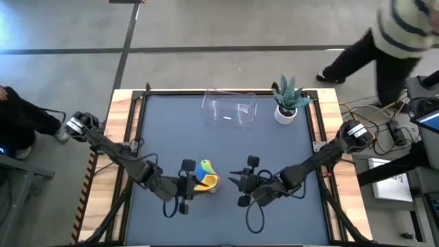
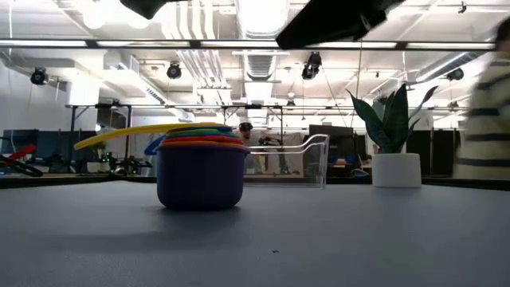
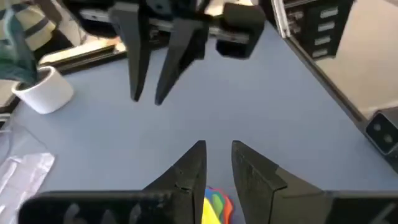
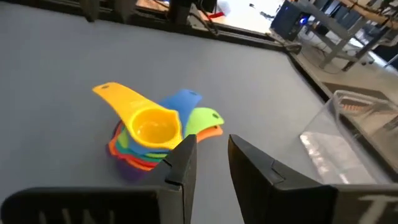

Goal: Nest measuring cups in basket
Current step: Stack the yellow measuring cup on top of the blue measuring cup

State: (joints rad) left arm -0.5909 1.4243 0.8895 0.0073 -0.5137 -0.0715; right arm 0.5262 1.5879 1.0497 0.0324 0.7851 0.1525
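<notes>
Nested measuring cups (image 1: 204, 175) near worktop's middle — between left end effector (image 1: 186, 180) and right end effector (image 1: 241, 182), both narrow, empty.

Bright overhead ceiling lights, glare in low view, soft shadows.

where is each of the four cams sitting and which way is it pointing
High: overhead, straight down on table, both arms, basket, plant pot.
Low: table height, level across at the stacked measuring cups; arms barely show at the top.
Left wrist: past the left gripper, its jaws nearly closed, toward the right gripper.
Right wrist: past the right gripper, jaws slightly apart, toward the cups.
All four share the cups and basket.
</notes>
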